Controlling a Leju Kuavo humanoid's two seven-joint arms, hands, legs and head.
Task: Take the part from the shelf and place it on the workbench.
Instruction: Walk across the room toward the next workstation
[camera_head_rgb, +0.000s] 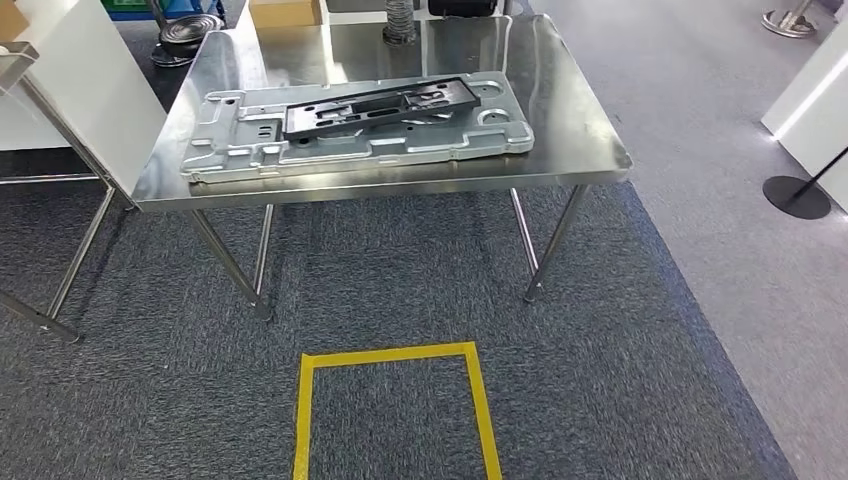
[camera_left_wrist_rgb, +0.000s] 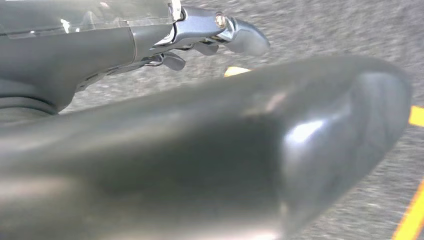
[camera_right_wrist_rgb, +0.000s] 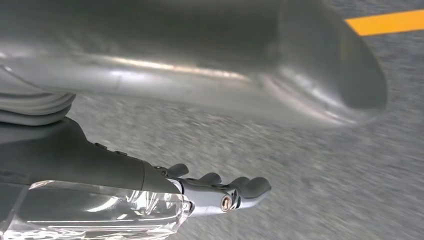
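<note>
Carpet under the left robot hand (camera_left_wrist_rgb: 150, 40): hangs low over the grey floor, holds nothing, fingers (camera_left_wrist_rgb: 242, 40) stretched out loosely and apart from the thumb, a stripe of yellow tape (camera_left_wrist_rgb: 416, 116) just past it.

Further along, in the head view, white board (camera_head_rgb: 90, 90) leaning at the left edge, beside a metal frame that could belong to the shelf, though too little of it shows to tell. Next, steel counter (camera_head_rgb: 560, 110), standing beyond the yellow tape square (camera_head_rgb: 395, 352) on the carpet. Carries a large silver stamped panel (camera_head_rgb: 250, 140), lying flat, and on top of that a black part (camera_head_rgb: 380, 105), flat too, resting across the panel's middle and right portion.

Off to the right, black round stand base (camera_head_rgb: 797, 197) on the pale floor, well apart from the counter.

Last, right robot hand (camera_right_wrist_rgb: 165, 185): empty as well, fingers (camera_right_wrist_rgb: 250, 187) extended, thumb clear of them, above the carpet.

Judged from this: part on the counter, both hands free and lowered, so the placing looks done. Nothing left but perhaps stepping away, unless another part waits on the shelf, which cannot be told here.
</note>
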